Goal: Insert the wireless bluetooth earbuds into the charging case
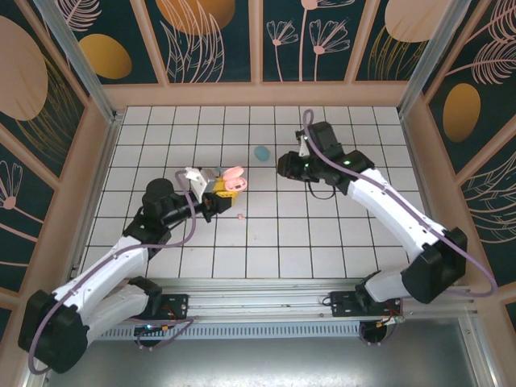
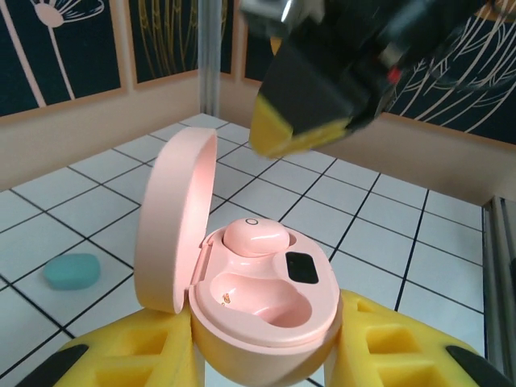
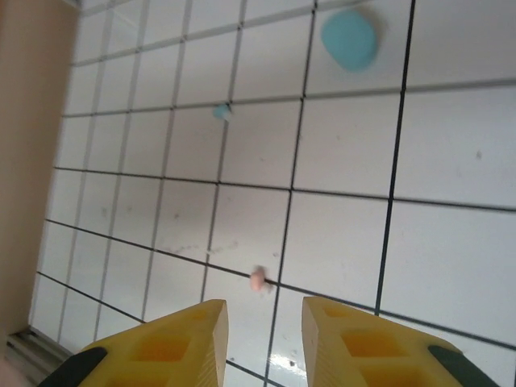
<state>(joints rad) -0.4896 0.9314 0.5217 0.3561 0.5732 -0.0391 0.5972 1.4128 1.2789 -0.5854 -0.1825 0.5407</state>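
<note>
The left gripper is clamped on the open pink charging case. It has a seated pink earbud, and the nearer socket is empty. I'd say the loose pink earbud on the tiles comes next. The right gripper, fingers apart and empty, must come down over it. Beyond lie a teal earbud and a teal case. No writing is legible.

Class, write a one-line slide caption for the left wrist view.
Left end effector grips an open pink charging case, one pink earbud seated, the second socket empty.
</note>
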